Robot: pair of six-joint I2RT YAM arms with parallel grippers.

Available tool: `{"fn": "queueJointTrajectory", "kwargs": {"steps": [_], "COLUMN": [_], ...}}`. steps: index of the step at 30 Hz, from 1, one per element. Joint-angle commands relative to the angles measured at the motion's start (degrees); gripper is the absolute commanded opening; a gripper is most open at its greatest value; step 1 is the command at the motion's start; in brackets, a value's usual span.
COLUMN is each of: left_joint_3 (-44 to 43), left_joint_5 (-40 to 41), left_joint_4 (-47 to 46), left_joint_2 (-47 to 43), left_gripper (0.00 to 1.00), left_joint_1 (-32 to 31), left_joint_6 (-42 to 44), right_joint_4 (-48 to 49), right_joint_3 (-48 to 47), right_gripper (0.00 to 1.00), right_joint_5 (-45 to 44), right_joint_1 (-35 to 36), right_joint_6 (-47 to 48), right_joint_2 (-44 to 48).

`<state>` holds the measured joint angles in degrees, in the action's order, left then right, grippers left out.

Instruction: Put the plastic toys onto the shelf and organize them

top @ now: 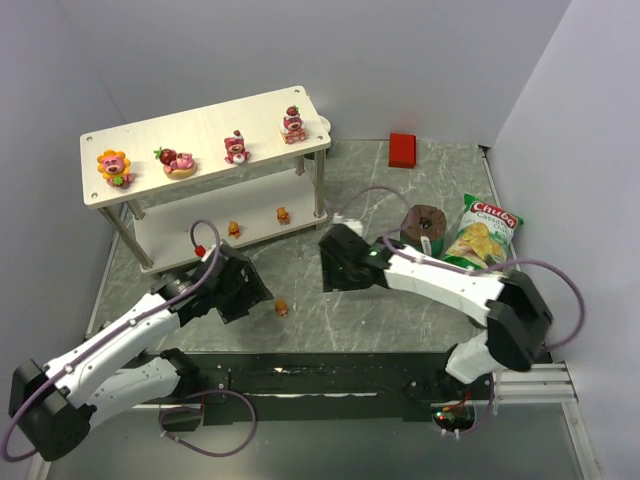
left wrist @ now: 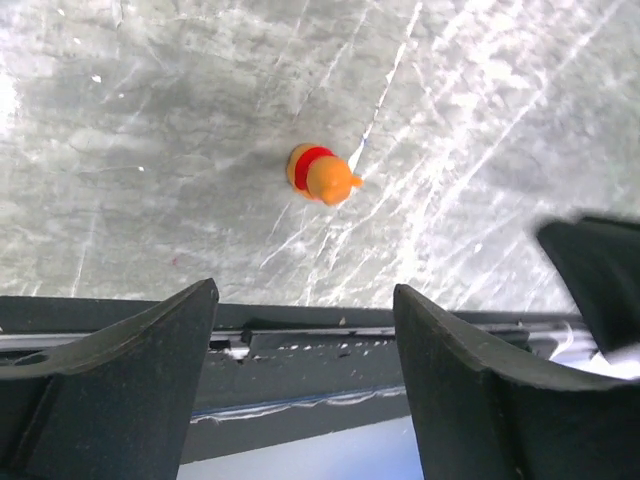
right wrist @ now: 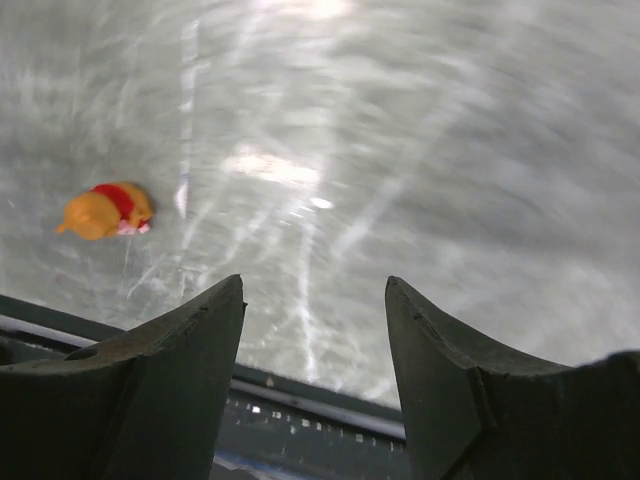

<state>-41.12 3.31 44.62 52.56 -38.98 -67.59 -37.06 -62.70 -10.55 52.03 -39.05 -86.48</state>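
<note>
The pale two-tier shelf [top: 150, 130] stands at the back left. Its top board carries the orange-yellow flower-faced toy [top: 115, 166] and three pink-red strawberry bears [top: 178, 160] [top: 237, 147] [top: 293, 124]. Two small orange bears [top: 234, 229] [top: 284, 214] stand on the lower board. A third small orange bear [top: 281, 306] lies on the table; it also shows in the left wrist view [left wrist: 322, 174] and the right wrist view [right wrist: 103, 212]. My left gripper [top: 252, 292] [left wrist: 305, 290] is open and empty just left of it. My right gripper [top: 335, 265] [right wrist: 315, 285] is open and empty, to its upper right.
A brown-and-green cylinder [top: 424, 228] and a green chips bag [top: 483, 232] sit behind the right arm. A red block [top: 403, 149] lies at the back by the wall. The dark rail [top: 330, 370] runs along the table's near edge.
</note>
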Motion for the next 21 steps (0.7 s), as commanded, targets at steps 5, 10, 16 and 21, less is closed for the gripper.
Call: {"fn": "queueJointTrajectory", "kwargs": {"steps": [5, 10, 16, 21], "left_joint_3": [-6.59, -12.57, -16.79, -16.27], "left_joint_5": [11.89, 19.62, 25.25, 29.63], "left_joint_4": [-1.38, 5.55, 9.26, 8.99], "left_joint_2": [11.57, 22.40, 30.94, 33.14], "left_gripper": [0.71, 0.77, 0.79, 0.75], "left_joint_1": [-13.03, -23.06, -26.67, -27.11], "left_joint_6": [-19.91, -28.91, -32.78, -34.09], "right_joint_4": [-4.68, -3.65, -2.05, -1.44], "right_joint_3": [4.43, 7.66, 11.63, 13.04], "right_gripper": [0.66, 0.67, 0.68, 0.68], "right_joint_5": [2.36, 5.26, 9.49, 9.67], "right_joint_1": [-9.13, -13.61, -16.08, -17.05], "right_joint_6": [-1.04, 5.64, 8.11, 9.25], "right_joint_2": [9.57, 12.81, 15.54, 16.78]}}
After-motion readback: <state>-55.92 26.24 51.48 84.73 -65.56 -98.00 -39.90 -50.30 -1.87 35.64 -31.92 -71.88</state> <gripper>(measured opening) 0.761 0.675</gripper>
